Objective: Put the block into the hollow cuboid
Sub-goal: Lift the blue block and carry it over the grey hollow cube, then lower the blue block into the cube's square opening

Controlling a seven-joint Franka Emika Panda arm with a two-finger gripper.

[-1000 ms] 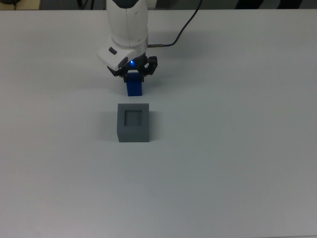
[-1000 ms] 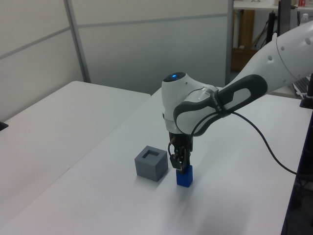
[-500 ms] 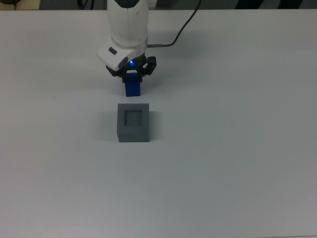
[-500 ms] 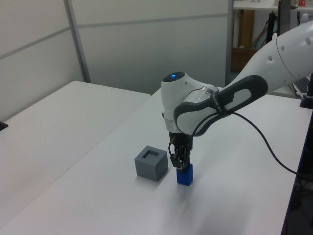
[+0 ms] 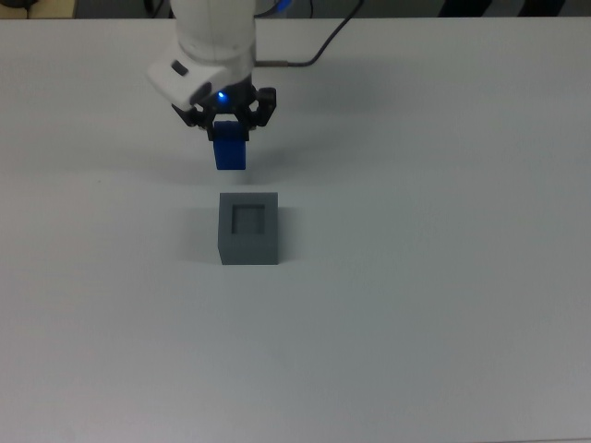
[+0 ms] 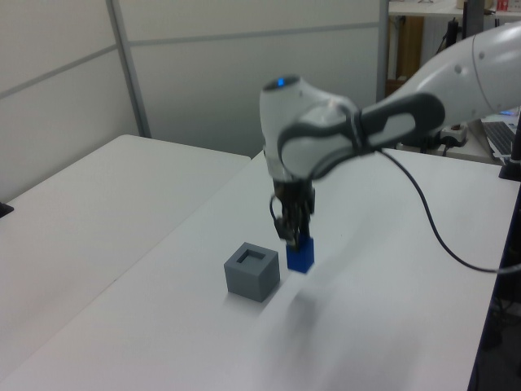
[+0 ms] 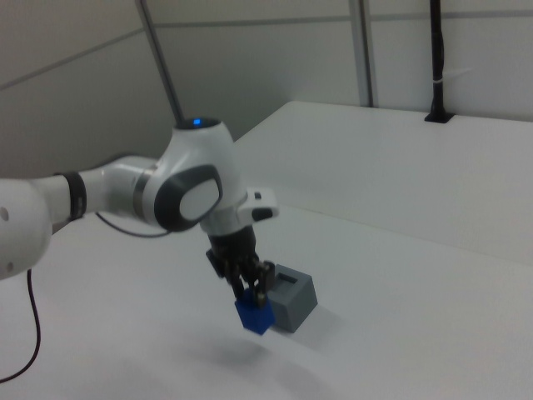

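The bright blue block (image 5: 229,152) hangs in the air, clear of the white table, with my gripper (image 5: 227,132) shut on its upper end. In the left view the block (image 6: 300,256) floats just right of the hollow cuboid (image 6: 252,271), about level with its top, under the gripper (image 6: 293,236). The grey hollow cuboid (image 5: 248,227) stands on the table with its square recess facing up and nothing in it. In the right view the block (image 7: 253,315) is held by the gripper (image 7: 252,293) in front of the cuboid (image 7: 291,299).
A black cable (image 5: 323,55) runs from the arm across the white table (image 5: 416,277) toward the top view's upper edge. In the left view a second table (image 6: 73,220) lies at the left, with a wall partition behind.
The gripper has lifted the blue block off the table and shifted it toward the top view's left. The grey cuboid has not moved.
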